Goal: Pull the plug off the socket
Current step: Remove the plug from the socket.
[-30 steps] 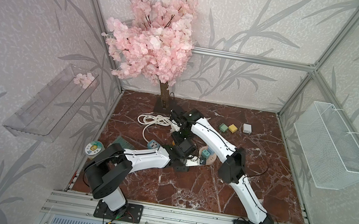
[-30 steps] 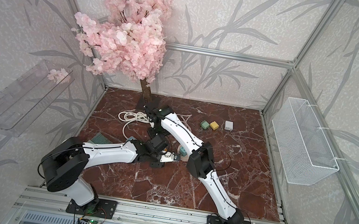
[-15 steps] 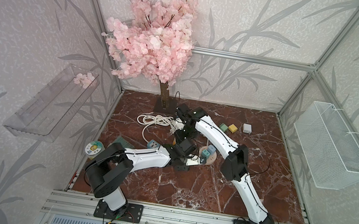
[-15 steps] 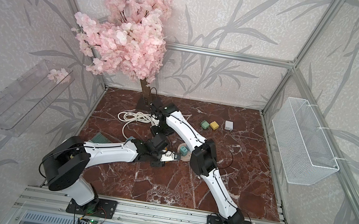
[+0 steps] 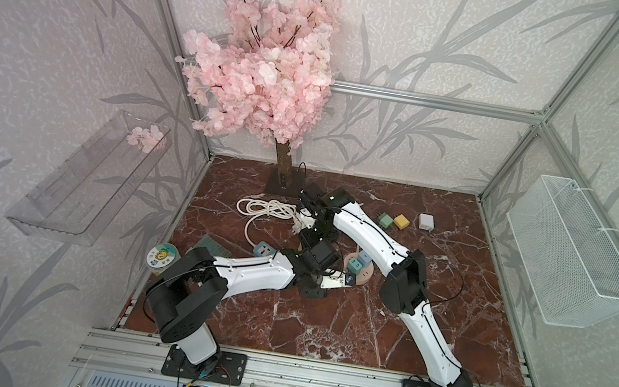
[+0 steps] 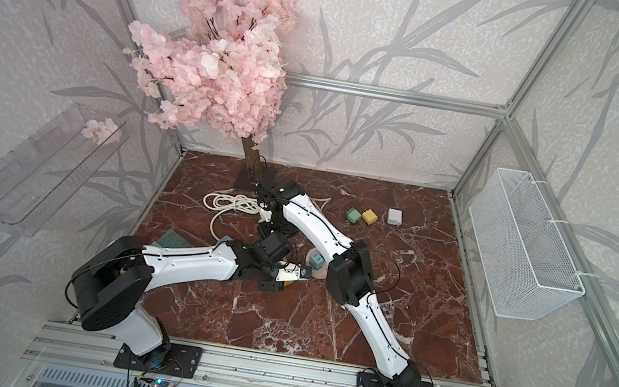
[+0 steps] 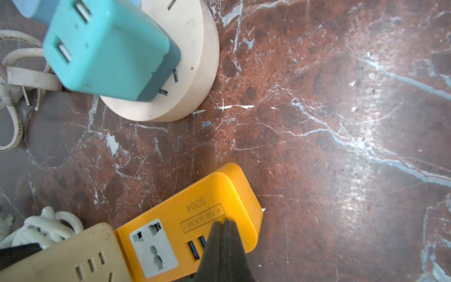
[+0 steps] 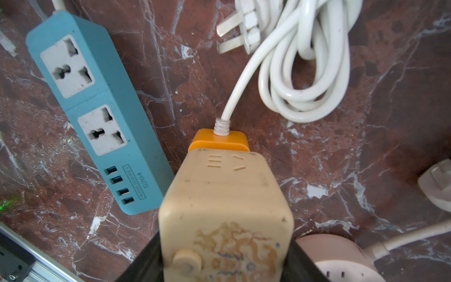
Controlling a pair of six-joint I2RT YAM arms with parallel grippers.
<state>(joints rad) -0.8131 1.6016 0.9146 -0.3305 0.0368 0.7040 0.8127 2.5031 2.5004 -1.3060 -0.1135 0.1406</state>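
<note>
The beige cube plug (image 8: pixel 224 207) sits on one end of the orange power strip (image 7: pixel 195 219), near the middle of the marble table (image 5: pixel 319 331). The strip's white cord (image 8: pixel 305 73) comes out from under it & runs to a loose coil. Can't tell if the pins are seated in the strip or lifted clear. On the plug the right gripper (image 8: pixel 224 246) is pinching: black fingers (image 8: pixel 144 263) on two opposite sides, plug filling the gap. At the strip's other end the left gripper (image 7: pixel 222 223) has its fingers (image 7: pixel 214 256) pressed together w/ nothing btwn them, tips down on the orange top next to the USB ports & printed label. One outlet btwn plug & those tips is bare.

In both top views the arms cross over the plug & hide it.

Just beside lies a blue power strip (image 8: pixel 92 109), flat, apart from the orange one. A round beige socket disc (image 7: pixel 195 56) is near the orange strip's free end, not touching, w/ a teal cube adapter (image 7: pixel 107 48) plugged on it. Farther back: green cube (image 5: pixel 384 219), yellow cube (image 5: pixel 401 220), white charger (image 5: pixel 426 221). Pink blossom tree (image 5: pixel 262 82) stands at the back
</note>
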